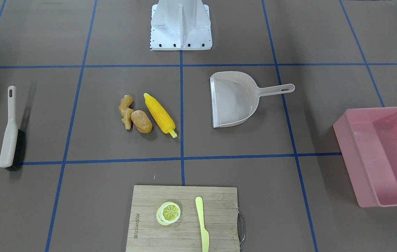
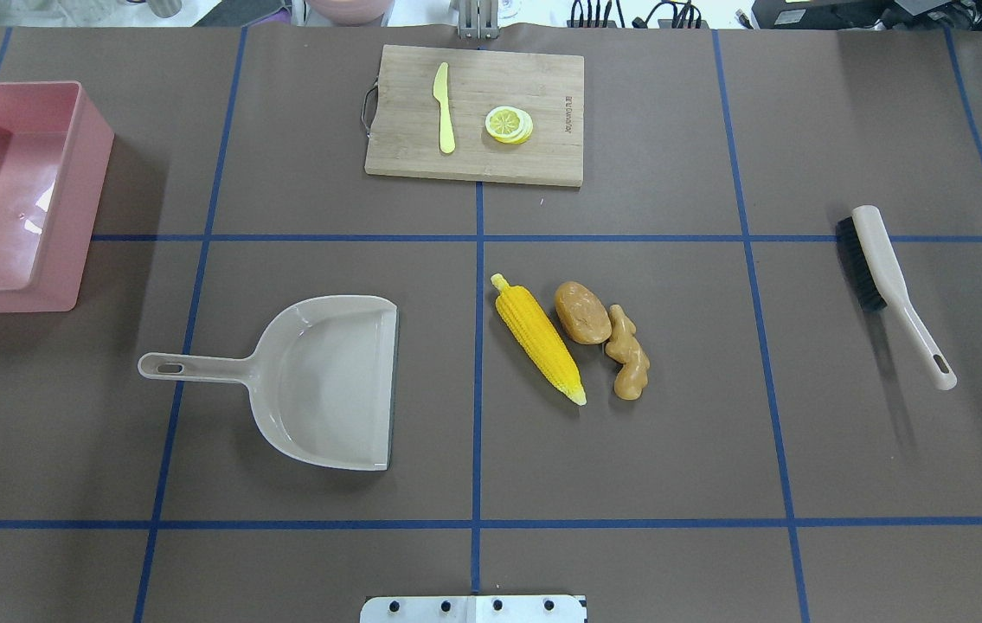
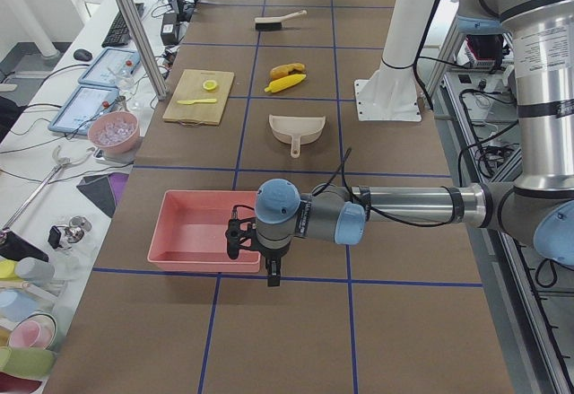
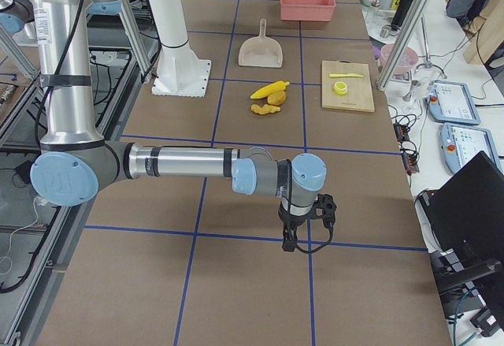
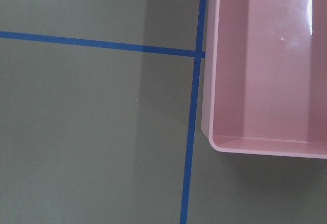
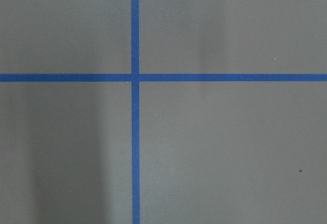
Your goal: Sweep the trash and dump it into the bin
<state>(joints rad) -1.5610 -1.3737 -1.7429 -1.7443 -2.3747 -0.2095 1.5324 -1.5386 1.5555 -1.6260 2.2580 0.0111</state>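
At the middle of the table (image 2: 672, 450), just to the robot's right of the centre tape line (image 2: 478, 484), the corn cob (image 2: 540, 346), the potato (image 2: 582, 312) and the ginger root (image 2: 627, 355) lie close together. The cob's long axis runs roughly from far edge to near edge, at a slant to the open lip of the dustpan (image 2: 326, 381), which faces it from the left. The brush (image 2: 888, 285) lies toward the right end, the bin (image 2: 91, 186) near the far left corner. The right gripper (image 4: 290, 234) hangs toward the right end, so that arm is probably nearer the brush. The left gripper (image 3: 269, 264) hovers beside the bin. Whether either gripper's fingers are spread or closed, I cannot tell.
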